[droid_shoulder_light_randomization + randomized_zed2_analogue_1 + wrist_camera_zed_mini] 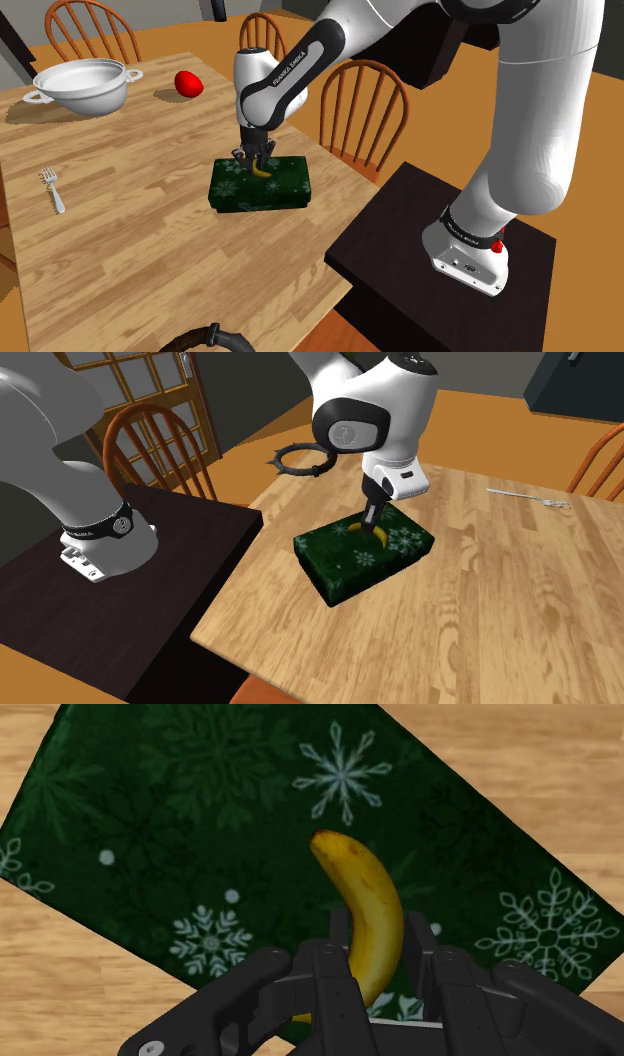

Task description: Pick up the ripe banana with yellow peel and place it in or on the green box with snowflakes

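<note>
Most of the job looks done. Your banana, yellow with a few brown flecks, is clamped between the black fingers of the gripper. It hangs directly over the lid of the green box with its pale snowflakes. The banana's free tip points at the lid near its middle, but I cannot tell from these views whether it touches.

What is left, as I judge it, is a short drop onto the lid, the release and a clean lift away.

You have the hand aimed straight down at the box, with the forearm slanting up from it and the arm arching back over to the stand. The box lies on the wooden table, near the edge facing the stand. A fork, a white bowl and a small red thing lie well apart from it.
</note>
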